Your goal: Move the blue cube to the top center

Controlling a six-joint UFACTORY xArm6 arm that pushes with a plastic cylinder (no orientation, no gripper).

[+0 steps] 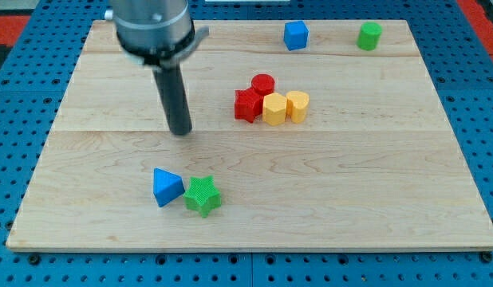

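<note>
While standing on bare wood toward the view's left half, my tip (181, 131) touches no block. No claw fitted, only the straight dark rod, so neither wide nor narrow and holding nothing.

Resting on a pale wooden board (87, 207) over a blue pegboard table (15, 119). Farthest toward the view's left, a blue triangular block (166, 186), at about six o'clock from my tip and well apart from it. Just beside that, at its four o'clock and touching or nearly so, a green star block (203, 195).

Further right, near the board's middle, a tight cluster at roughly three o'clock from my tip: a red star-like block (248, 104), with a red cylinder (263, 83) at its one o'clock, a yellow block (274, 109) of unclear shape pressed against its right side, and a second yellow block (297, 105), also hard to make out, touching that one.

Up at the view's top, at one o'clock from the cluster, the blue cube (295, 35), sitting near the top edge and right of centre. At three o'clock from it and well apart, a green cylinder (369, 36).
</note>
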